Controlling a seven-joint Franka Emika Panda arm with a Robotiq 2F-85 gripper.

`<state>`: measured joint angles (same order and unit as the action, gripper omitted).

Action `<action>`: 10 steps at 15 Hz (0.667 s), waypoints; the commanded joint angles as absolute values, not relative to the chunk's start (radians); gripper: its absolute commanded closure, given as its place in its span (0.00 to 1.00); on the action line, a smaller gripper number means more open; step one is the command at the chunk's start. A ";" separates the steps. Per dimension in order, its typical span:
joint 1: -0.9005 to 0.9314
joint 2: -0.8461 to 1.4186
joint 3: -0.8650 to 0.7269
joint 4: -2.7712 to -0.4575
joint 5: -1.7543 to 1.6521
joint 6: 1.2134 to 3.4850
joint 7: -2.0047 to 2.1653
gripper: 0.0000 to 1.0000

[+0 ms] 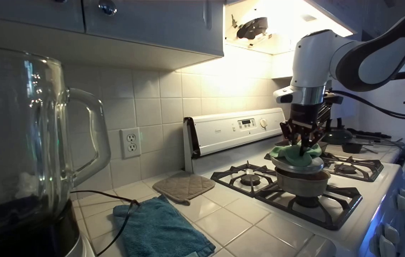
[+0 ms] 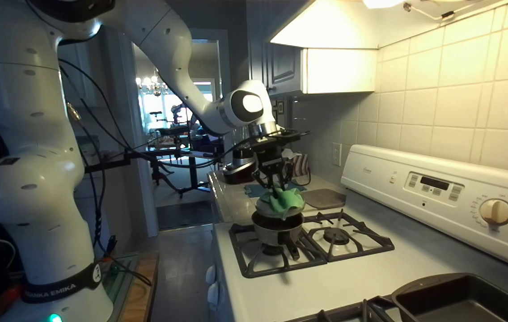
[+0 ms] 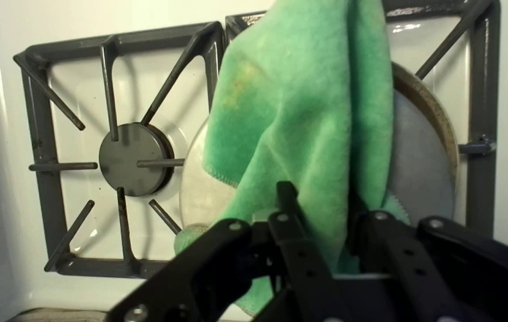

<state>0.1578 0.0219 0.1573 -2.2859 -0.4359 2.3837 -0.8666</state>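
A green cloth (image 3: 298,134) is bunched between the fingers of my gripper (image 3: 322,197), which is shut on it. Under the cloth is a round grey lid (image 1: 297,168), its knob hidden. The lid hangs slightly tilted over a small light pot (image 1: 300,185), and a dark gap shows between lid and rim in both exterior views. The pot stands on a front burner, its dark handle (image 2: 289,245) visible in an exterior view. In the wrist view the cloth drapes over much of the lid, with pale lid surface at either side.
Black grates (image 2: 348,241) cover the white stove around the pot. A quilted potholder (image 1: 184,186) and a blue towel (image 1: 163,228) lie on the tiled counter beside a glass blender (image 1: 20,135). A dark baking pan (image 2: 468,304) sits on another grate. The range hood hangs overhead.
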 commanded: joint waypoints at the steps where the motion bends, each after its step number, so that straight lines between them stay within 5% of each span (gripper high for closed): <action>1: 0.189 -0.002 0.188 -2.273 -0.491 2.340 -0.851 0.93; 10: 0.263 0.070 0.269 -2.206 -0.424 2.355 -1.014 0.93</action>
